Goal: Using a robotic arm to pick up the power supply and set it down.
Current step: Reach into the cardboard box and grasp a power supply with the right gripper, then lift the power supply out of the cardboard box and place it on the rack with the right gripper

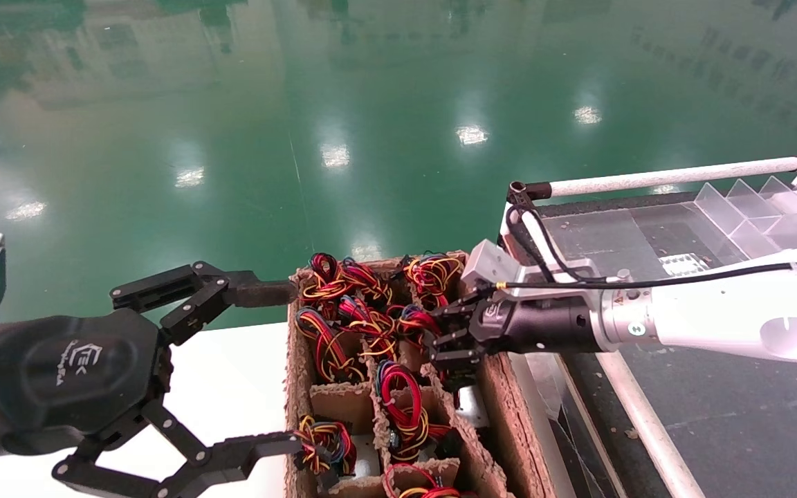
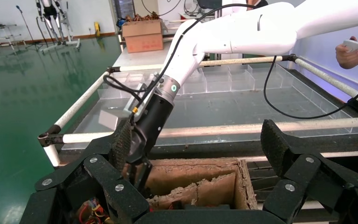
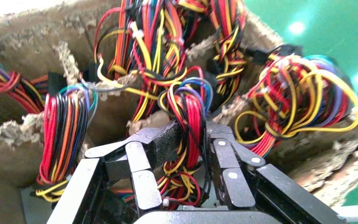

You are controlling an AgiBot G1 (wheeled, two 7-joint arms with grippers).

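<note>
A brown cardboard tray (image 1: 502, 401) with several compartments holds power supplies with looped red, yellow, black and blue wire bundles. My right gripper (image 1: 450, 346) reaches into a compartment on the tray's right side. In the right wrist view its fingers (image 3: 161, 140) are shut on a red and yellow wire bundle (image 3: 186, 112) of a power supply, whose grey metal body (image 1: 471, 407) shows just below. The white right arm (image 2: 242, 32) slants down into the tray (image 2: 200, 186). My left gripper (image 1: 270, 366) stands open at the tray's left wall, holding nothing.
To the right is a dark work table with a white tube rail (image 1: 668, 176) and clear plastic dividers (image 1: 751, 207). The tray rests on a white surface (image 1: 232, 373) above a green floor. A person's hand with a remote (image 2: 349, 49) shows beyond the table.
</note>
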